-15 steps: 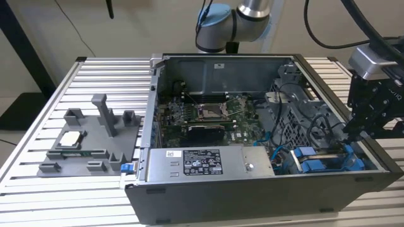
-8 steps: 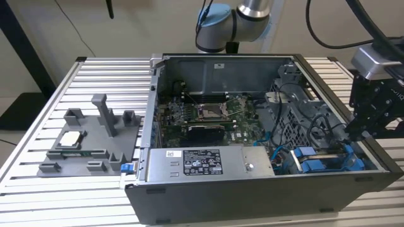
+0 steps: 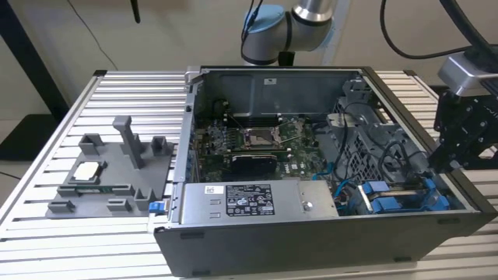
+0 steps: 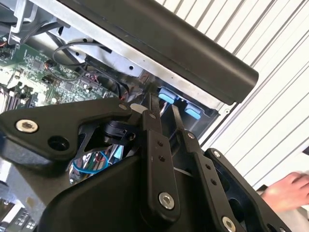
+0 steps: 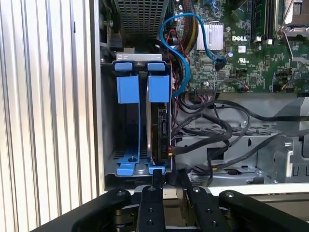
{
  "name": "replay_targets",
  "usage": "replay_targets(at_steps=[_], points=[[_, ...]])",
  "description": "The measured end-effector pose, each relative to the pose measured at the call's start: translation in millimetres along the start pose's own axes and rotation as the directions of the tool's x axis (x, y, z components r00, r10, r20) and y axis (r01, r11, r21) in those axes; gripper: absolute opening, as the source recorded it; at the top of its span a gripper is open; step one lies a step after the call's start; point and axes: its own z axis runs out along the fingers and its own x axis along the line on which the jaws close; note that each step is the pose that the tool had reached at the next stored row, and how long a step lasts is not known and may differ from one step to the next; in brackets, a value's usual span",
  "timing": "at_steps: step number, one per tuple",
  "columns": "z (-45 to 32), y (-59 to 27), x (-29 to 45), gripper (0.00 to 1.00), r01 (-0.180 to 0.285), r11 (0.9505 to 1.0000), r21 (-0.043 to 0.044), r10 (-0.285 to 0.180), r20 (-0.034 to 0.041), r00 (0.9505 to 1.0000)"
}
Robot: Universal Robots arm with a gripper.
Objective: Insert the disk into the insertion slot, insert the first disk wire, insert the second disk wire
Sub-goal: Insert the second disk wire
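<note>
The disk stands on edge inside the insertion slot, a grey bay in the case's corner, with its blue carrier tab showing. A second blue carrier sits beside it. In the exterior view the blue carriers lie at the case's front right corner. My black gripper hovers just outside the bay in line with the disk, its fingers a narrow gap apart with nothing between them. It also shows from the exterior view's right and in the second wrist view. A blue wire and black wires run close to the disk.
The open computer case lies on a slatted metal table. Inside are the motherboard and a grey labelled power-supply box. A grey fixture with small parts sits at the exterior view's left. A person's hand rests on the table outside the case.
</note>
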Motion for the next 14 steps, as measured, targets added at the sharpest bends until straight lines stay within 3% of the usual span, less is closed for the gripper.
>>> replay_targets(at_steps=[10,14], points=[[-0.2,-1.7,0.0,0.27,0.000,1.0000,-0.0013,0.000,0.0001,1.0000],[-0.1,-6.4,-0.2,0.27,0.000,1.0000,-0.0051,0.000,0.0001,1.0000]])
